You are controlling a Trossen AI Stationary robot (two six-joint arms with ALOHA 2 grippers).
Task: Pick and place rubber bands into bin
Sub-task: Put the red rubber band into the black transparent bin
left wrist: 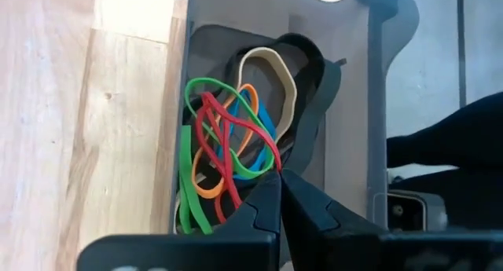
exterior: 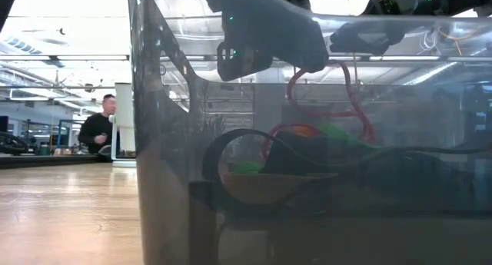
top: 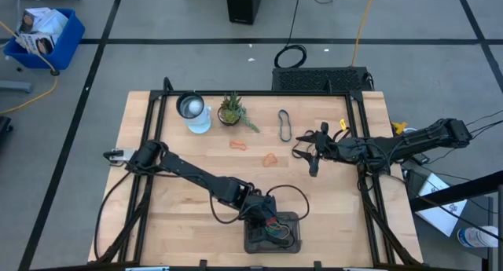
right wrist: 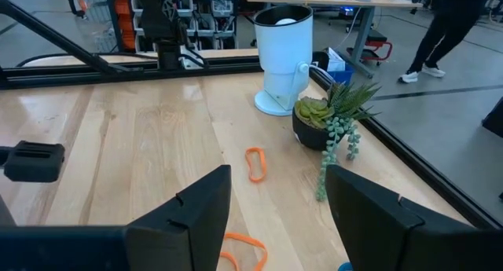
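Note:
The dark grey bin (top: pixel 292 241) sits near the table's near edge and holds a tangle of green, orange, red, blue, tan and black rubber bands (left wrist: pixel 228 145). My left gripper (top: pixel 262 217) is over the bin, shut on a red rubber band (exterior: pixel 338 111). My right gripper (top: pixel 313 162) is open and empty above the table's right middle. Two orange bands (top: pixel 238 144) (top: pixel 270 159) and a black band (top: pixel 284 124) lie flat on the wood. The orange ones also show in the right wrist view (right wrist: pixel 256 162) (right wrist: pixel 244 247). My left gripper pinches a strand of the red band's loop (left wrist: pixel 271 159) between its two fingertips. The fingers come from above, pointing down into the bin. The loop hangs below the fingers, and its lower part lies among the other bands in the bin (exterior: pixel 361 134).
A white cup (top: pixel 194 112) and a small potted plant (top: pixel 233 111) stand at the table's far side. A small yellow object (top: pixel 343 123) lies near the right arm. A blue crate (top: pixel 47 35) stands on the floor. A person (exterior: pixel 100 127) shows in the room behind.

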